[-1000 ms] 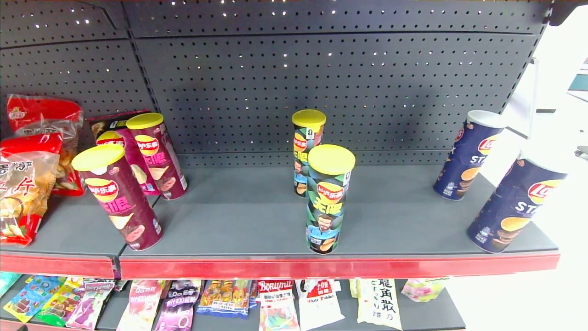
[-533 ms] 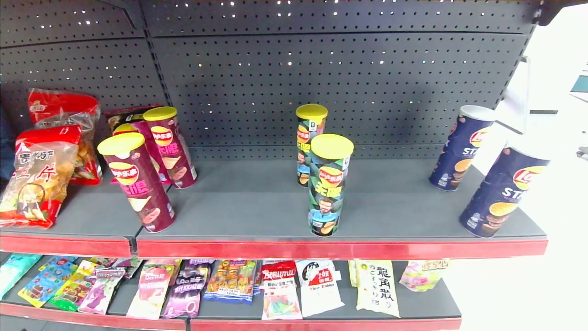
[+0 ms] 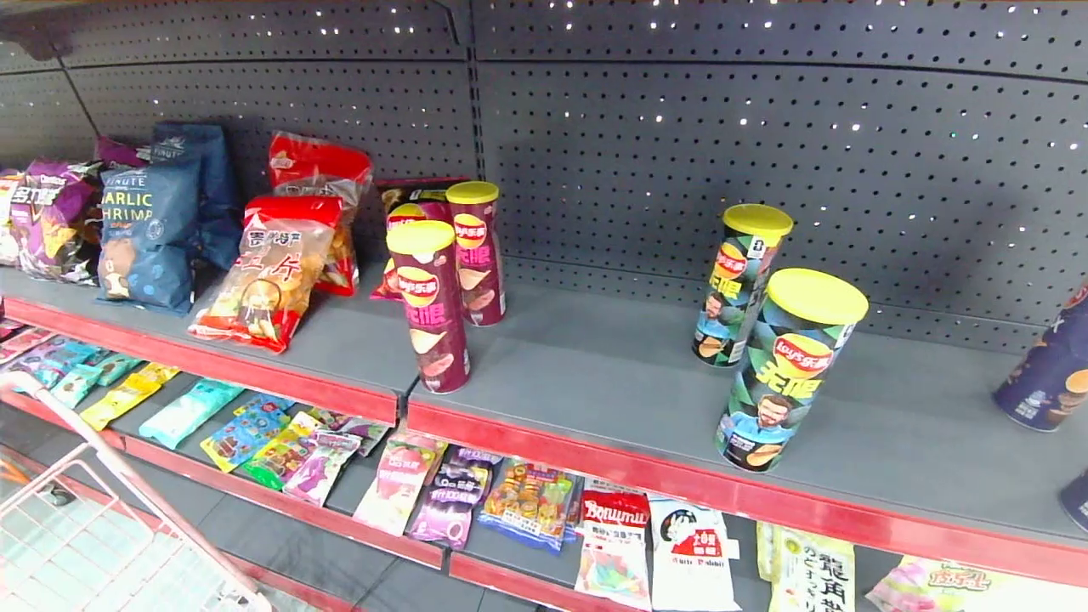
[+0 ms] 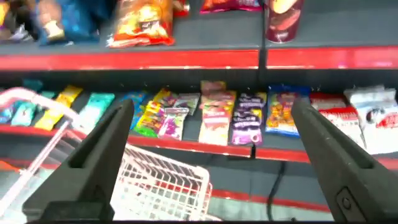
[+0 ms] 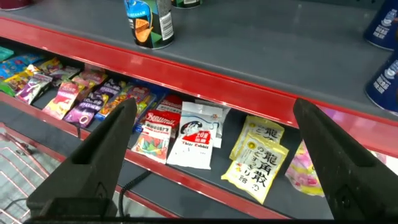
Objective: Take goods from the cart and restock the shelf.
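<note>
Maroon cans (image 3: pixel 429 306) beside red snack bags (image 3: pixel 272 276), cart (image 3: pixel 76 544) below.

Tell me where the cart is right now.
The cart sits at the head view's lower left corner, on the robot's left, in front of the row of small snack packets.

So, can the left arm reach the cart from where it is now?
Probably yes. The left claw is open, and the cart stands close before it, on the robot's left, with nothing between them that I can see.
</note>
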### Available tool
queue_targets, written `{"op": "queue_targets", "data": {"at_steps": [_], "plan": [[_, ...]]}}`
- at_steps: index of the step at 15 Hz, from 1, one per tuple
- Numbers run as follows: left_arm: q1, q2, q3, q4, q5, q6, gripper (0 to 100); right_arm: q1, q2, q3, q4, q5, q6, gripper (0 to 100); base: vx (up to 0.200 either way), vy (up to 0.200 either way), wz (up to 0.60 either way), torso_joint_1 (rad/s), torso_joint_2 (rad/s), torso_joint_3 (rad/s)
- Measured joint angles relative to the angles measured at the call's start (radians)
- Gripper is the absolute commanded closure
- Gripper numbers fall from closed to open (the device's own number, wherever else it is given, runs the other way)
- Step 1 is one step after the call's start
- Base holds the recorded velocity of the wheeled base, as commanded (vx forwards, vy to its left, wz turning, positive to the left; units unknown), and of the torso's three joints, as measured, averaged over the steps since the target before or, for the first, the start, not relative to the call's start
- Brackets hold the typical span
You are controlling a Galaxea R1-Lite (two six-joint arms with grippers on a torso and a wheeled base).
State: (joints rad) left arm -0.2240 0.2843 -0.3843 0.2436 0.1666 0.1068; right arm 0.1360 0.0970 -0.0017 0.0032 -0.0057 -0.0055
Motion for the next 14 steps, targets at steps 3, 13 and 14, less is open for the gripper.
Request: {"op": "queue_targets", "data": {"at_steps": [3, 13, 14], "plan": [[0.066, -0.037, 0.000, 0.045, 0.019, -0.043, 0, -0.001, 0.000, 0.000, 0.000, 0.000, 0.001, 0, 0.000, 0.000, 0.00, 0.000, 0.00, 0.000], [0.231, -0.270, 0.367, -0.255, -0.206, -0.147, 0, 0.003, 0.001, 0.000, 0.000, 0.001, -0.004, 0, 0.000, 0.000, 0.00, 0.000, 0.00, 0.000], [0.230, -0.276, 0.375, -0.242, -0.196, -0.122, 0, 0.010, 0.002, 0.000, 0.000, 0.001, -0.004, 0, 0.000, 0.000, 0.00, 0.000, 0.00, 0.000]]}}
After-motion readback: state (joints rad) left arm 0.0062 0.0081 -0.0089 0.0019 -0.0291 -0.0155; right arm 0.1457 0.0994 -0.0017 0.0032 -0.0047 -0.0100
